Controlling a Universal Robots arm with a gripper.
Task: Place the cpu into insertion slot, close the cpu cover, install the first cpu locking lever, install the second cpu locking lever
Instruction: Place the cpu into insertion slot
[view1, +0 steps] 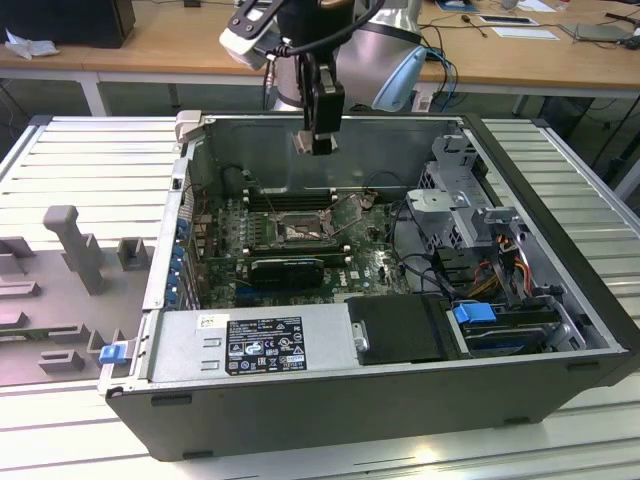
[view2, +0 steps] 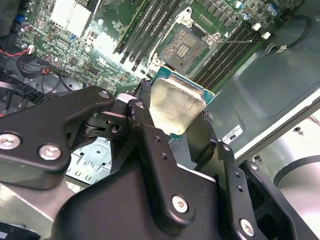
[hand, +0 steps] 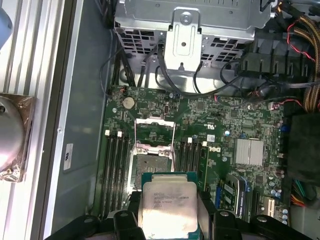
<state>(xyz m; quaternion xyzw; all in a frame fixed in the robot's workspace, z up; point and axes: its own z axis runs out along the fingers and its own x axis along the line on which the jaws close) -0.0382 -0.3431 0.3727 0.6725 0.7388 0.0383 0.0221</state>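
Gripper (view1: 320, 143): clamped on the chip (hand: 167, 205), one finger against each of two opposite edges.
Chip: flat square with a pale silvery-beige metal face and a green rim. Held in the air over the open computer case (view1: 330, 400), well apart from the green board (view1: 375, 255).
Socket (hand: 150, 166): down on the board, just past the chip's far edge in both wrist views. Bare grey-gold contact field, sides roughly parallel to the chip's.
Cover (hand: 154, 131): swung open beside the socket.
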